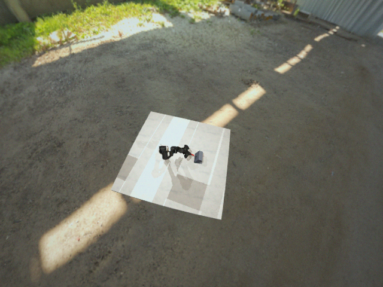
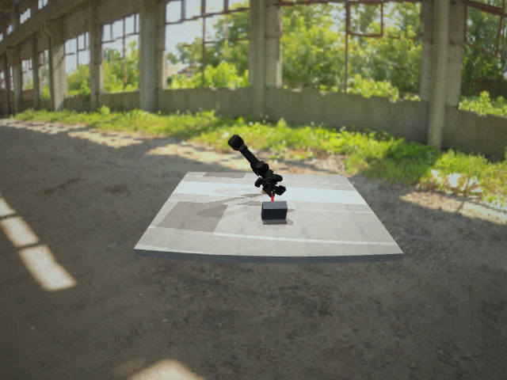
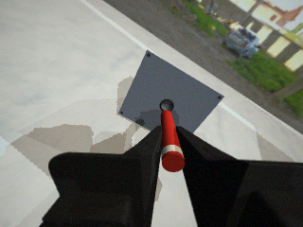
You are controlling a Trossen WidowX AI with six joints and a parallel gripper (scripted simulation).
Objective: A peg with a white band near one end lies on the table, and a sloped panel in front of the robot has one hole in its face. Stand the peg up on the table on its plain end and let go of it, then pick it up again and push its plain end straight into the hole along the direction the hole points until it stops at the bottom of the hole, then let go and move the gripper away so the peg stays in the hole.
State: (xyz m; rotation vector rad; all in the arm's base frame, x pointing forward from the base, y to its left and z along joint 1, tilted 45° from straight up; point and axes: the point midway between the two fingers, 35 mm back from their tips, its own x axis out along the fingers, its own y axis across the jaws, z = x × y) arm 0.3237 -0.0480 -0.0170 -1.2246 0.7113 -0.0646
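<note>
My gripper (image 3: 169,130) (image 1: 189,153) (image 2: 271,192) is shut on a red peg (image 3: 169,137) (image 1: 192,153) (image 2: 272,197). The peg's white band (image 3: 172,150) is at the near end, behind the fingers. Its plain end points away from me at the hole (image 3: 167,104) in the grey sloped panel (image 3: 189,95) (image 1: 198,156) (image 2: 273,210). In the wrist view the plain tip reaches the lower rim of the hole; I cannot tell whether it is inside. The panel stands on the pale table (image 1: 148,182) (image 2: 327,233) just in front of the gripper.
The table is a flat slab with pale stripes and grey patches. Dirt ground lies all around it, with grass and a concrete wall far off.
</note>
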